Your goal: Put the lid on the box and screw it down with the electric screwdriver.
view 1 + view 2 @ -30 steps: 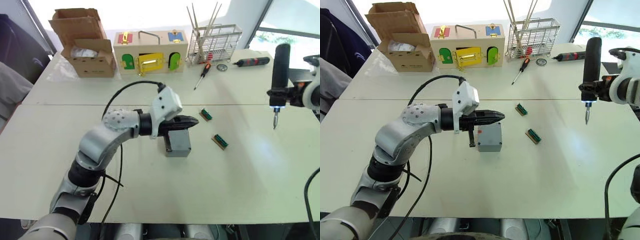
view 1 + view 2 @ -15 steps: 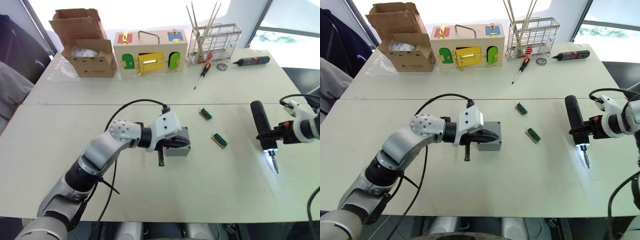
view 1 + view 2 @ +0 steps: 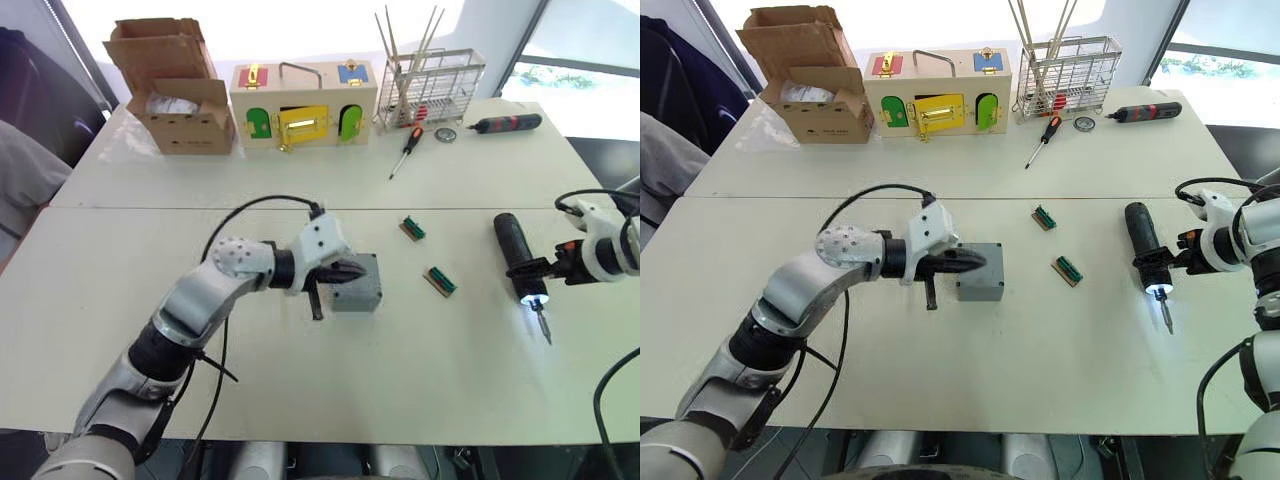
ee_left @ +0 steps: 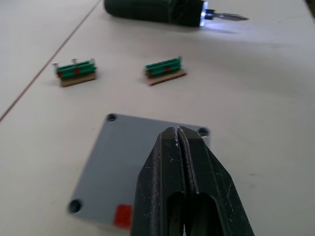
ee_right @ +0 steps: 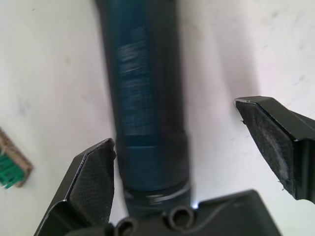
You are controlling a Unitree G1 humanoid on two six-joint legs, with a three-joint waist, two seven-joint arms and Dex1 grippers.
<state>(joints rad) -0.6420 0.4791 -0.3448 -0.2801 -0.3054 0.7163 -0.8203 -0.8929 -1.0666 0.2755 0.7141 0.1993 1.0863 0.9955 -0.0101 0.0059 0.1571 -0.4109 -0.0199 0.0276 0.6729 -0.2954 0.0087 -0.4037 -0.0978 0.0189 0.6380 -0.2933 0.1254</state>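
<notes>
Fingers of the right gripper (image 5: 197, 162) are spread around the thick black cylindrical electric screwdriver (image 3: 1144, 247), lying lengthwise near the desk's (image 3: 1040, 350) right edge; left fingers (image 4: 184, 162) pinched shut over the grey lidded box (image 3: 980, 272).

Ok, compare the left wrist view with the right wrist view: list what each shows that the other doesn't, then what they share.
Left wrist view: the left gripper, shut, over the grey top of the box, which has corner screw holes and a red mark; a second green connector piece; the screwdriver's metal bit.
Right wrist view: the right gripper, open, its fingers either side of the driver's body without touching it.
Both: the electric screwdriver lying on the white table with its tip lit, and a green connector piece.
</notes>
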